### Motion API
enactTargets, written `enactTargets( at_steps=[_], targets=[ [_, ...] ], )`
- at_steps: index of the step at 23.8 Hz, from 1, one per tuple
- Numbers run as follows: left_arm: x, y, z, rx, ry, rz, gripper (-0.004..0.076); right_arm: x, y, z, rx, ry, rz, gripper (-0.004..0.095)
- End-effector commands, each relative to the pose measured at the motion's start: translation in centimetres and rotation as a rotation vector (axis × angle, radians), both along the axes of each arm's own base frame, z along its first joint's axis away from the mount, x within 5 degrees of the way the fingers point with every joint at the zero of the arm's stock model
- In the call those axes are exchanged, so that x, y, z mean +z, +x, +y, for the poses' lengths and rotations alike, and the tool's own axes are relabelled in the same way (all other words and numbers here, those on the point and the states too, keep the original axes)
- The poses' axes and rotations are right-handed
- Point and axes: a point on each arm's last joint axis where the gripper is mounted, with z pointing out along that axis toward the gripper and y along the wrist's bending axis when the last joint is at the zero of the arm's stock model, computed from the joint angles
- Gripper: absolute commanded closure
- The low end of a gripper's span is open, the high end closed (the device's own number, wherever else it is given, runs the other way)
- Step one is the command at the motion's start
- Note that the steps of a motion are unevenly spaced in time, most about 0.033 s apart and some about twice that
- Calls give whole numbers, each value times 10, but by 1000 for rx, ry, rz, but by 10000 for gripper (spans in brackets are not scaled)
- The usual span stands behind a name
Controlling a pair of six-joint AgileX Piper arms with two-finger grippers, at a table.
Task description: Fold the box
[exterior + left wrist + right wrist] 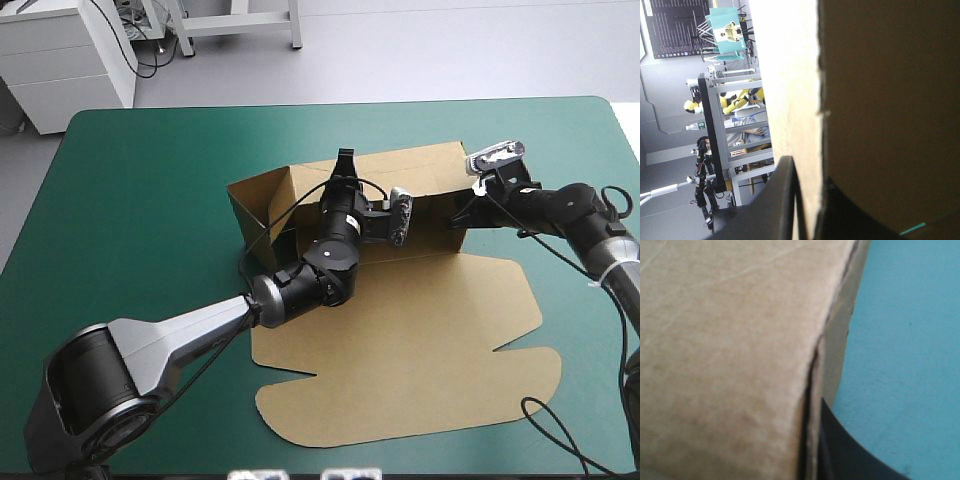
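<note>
The brown box [400, 340] lies mid-table, its far part raised into walls [265, 200] and its wide lid flat toward the front edge. My left gripper [345, 162] reaches over the tray to the top edge of the far wall. In the left wrist view the board's edge [790, 100] runs between the two black fingers [785, 200], so that gripper [810, 172] is shut on the box. My right gripper [462, 212] is at the box's right end wall. In the right wrist view one black finger [845, 450] presses the outer side of the board [730, 350]; the other is hidden behind it.
The teal-green cover [150, 180] shows bare left of the box and along the far edge. The flat lid's cut flaps [520, 370] reach toward the right front of the table. My left arm crosses over the lid's left part.
</note>
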Motion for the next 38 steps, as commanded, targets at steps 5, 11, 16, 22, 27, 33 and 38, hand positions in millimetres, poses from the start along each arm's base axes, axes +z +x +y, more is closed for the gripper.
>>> enactTargets(
  at_steps=[5,11,16,22,27,33,38],
  targets=[
    [5,-7,-3,-9,-77,44,353,20,-4,7,14,67,-22,907],
    [10,-23,-15,-22,-103,-9,314,21,3,-1,-111,61,-47,907],
    [29,-68,-42,-37,-154,-220,341,25,21,-1,-133,86,1,907],
    [32,-102,-53,-23,-168,-250,353,35,26,0,-130,89,-2,907],
    [50,-106,-43,60,-158,-360,725,39,25,1,-127,106,12,907],
    [122,-118,-4,-39,-383,-352,716,37,22,0,-111,61,52,907],
    [168,-107,52,-20,-599,-291,716,40,19,2,-101,71,69,906]
  ],
)
